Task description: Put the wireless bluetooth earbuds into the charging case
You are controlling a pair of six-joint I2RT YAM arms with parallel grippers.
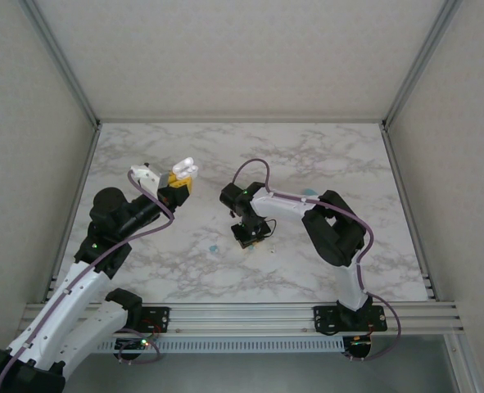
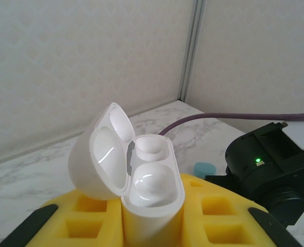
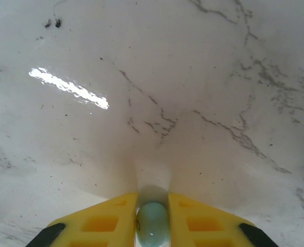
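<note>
Jaws on the right gripper [image 3: 153, 218]: drawn in close, pinching a pale green earbud [image 3: 153, 229] between yellow fingers [image 3: 108, 222]. Points down at the marble table [image 3: 193, 77], low over it; cannot tell whether the earbud touches the surface.

Jaws on the left gripper [image 2: 152, 229]: closed on the white charging case [image 2: 154, 206], yellow fingers [image 2: 218, 211] pressing its lower body from both sides. Holds the case upright and off the table, lid [image 2: 100, 154] swung open to the left, two glossy wells facing up.

From the top view: left gripper [image 1: 178, 184] over the left-centre of the table, charging case [image 1: 186, 169] at its tip. Right gripper [image 1: 250, 236] well apart to the right and nearer the front edge, down at the marble. Near it on its left, a teal-blue earbud [image 1: 214, 248] lying loose on the table. Farther back, beside the right arm's elbow, a teal-blue rounded item [image 1: 309, 193], flat on the marble.
</note>
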